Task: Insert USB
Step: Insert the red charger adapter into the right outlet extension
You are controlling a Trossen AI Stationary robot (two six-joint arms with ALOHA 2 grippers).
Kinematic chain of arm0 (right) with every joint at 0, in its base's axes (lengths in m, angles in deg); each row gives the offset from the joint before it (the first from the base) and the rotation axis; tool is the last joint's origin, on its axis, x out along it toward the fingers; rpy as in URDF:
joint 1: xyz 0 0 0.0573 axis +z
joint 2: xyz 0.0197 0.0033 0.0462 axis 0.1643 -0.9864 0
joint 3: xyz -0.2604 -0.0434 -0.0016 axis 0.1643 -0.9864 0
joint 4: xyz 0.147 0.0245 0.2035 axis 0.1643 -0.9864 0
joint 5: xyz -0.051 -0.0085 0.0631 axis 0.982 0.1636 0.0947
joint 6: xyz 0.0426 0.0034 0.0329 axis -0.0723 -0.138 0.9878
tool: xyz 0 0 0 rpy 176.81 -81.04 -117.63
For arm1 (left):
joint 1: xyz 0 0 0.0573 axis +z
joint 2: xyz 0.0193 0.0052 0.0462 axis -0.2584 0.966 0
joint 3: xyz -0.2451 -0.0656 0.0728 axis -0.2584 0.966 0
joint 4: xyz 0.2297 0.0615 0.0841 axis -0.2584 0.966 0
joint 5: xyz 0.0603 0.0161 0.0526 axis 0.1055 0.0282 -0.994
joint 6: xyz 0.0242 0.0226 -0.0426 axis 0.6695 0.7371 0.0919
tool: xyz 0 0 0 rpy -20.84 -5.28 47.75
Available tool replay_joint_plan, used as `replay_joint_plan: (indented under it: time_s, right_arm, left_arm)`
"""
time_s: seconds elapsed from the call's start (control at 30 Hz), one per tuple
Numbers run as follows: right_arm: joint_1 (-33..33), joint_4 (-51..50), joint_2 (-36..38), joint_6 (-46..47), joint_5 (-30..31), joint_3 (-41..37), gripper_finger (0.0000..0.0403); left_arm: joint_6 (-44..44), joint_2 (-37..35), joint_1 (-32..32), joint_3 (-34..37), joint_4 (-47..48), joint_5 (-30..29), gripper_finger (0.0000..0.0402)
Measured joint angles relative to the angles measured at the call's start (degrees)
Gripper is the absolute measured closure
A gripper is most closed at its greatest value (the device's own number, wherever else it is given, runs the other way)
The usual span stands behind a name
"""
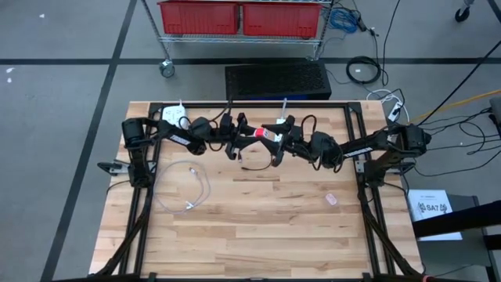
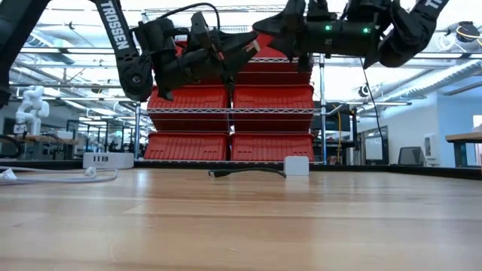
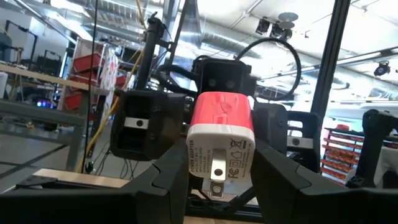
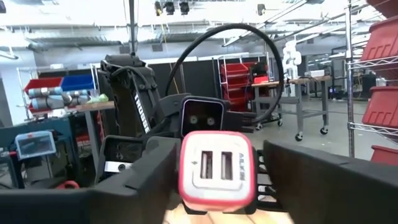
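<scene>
A red and white USB charger [image 1: 264, 133] hangs in the air over the far middle of the table, between my two grippers. My left gripper [image 3: 221, 180] is shut on it; the plug prongs [image 3: 216, 177] face that wrist. My right gripper [image 4: 214, 180] comes from the other side, its fingers standing on either side of the port end [image 4: 216, 168], with a narrow gap at one finger. A black cable [image 1: 258, 163] lies on the table below them, touched by no gripper. My left gripper pinches the charger's white plug end [image 3: 194, 163] between its two fingers, one on each side face. The fingers reach in about level from the table's left. The charger lies level, lifted clear of the table. My right gripper: I cannot tell whether a finger touches the charger.
A white cable [image 1: 184, 188] curls on the table's left half, and a white power strip [image 1: 176, 117] sits at the far left. A small pale block [image 1: 331, 199] lies to the right. A black case [image 1: 278, 80] and red bins [image 1: 200, 17] stand beyond the far edge.
</scene>
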Motion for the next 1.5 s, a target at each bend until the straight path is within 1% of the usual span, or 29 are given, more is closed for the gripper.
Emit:
replay_joint_plan:
  time_s: [0.13,0.17,0.4,0.5,0.57,0.7,0.77,0.9,1.03,1.1,1.17,1.33,1.4,1.5]
  right_arm:
    - [0.0,-0.5,0.0,-0.4,0.1,0.4,0.0282]
    - [0.0,-0.4,0.0,-0.7,0.0,0.4,0.0286]
    - [0.0,-0.1,0.0,-1.3,0.7,0.4,0.0286]
    - [0.0,-0.3,0.0,-1.4,1.0,0.4,0.0286]
    - [0.0,-0.5,0.0,-1.4,1.4,0.3,0.0286]
    - [-0.5,1.2,0.6,-1.2,2.7,0.5,0.0286]
    - [-1.1,1.1,0.7,-0.3,2.7,0.7,0.0286]
    - [-1.6,-2.3,0.4,0.0,2.5,1.7,0.0286]
    - [-2.0,-7.4,0.4,1.0,5.6,2.9,0.0286]
    - [-2.4,-10.9,0.7,2.9,7.8,3.6,0.0286]
    - [-2.9,-16.1,1.5,5.5,10.3,4.3,0.0286]
    - [-4.9,-31.2,3.9,14.8,16.2,5.2,0.0286]
    - [-5.7,-36.7,4.3,18.8,18.7,5.5,0.0286]
    - [-6.8,-43.9,4.1,24.7,19.9,5.6,0.0286]
  left_arm:
    - [0.2,0.0,0.0,0.0,0.0,-0.1,0.0258]
    - [0.3,0.0,0.1,0.0,0.0,-0.1,0.0258]
    - [0.4,0.0,0.1,0.0,0.4,0.5,0.0258]
    - [1.1,-0.1,0.1,0.0,2.3,0.6,0.0258]
    - [1.2,-0.2,0.1,0.0,3.6,0.5,0.0244]
    - [1.5,0.2,0.1,0.2,8.4,-0.4,0.0187]
    - [3.8,0.2,0.2,0.2,10.9,-1.2,0.0168]
    - [7.4,0.0,0.4,0.2,16.0,-4.3,0.0157]
    - [11.5,-0.9,0.5,0.2,19.4,-5.4,0.0159]
    - [15.0,-2.6,0.5,0.2,23.9,-7.2,0.0164]
    - [19.6,-5.3,0.5,0.2,31.3,-10.1,0.0172]
    - [31.5,-14.1,0.5,0.1,51.2,-21.0,0.0195]
    - [34.2,-16.8,0.5,0.2,57.5,-24.2,0.0207]
    - [35.9,-19.8,0.4,0.2,63.7,-25.8,0.0234]
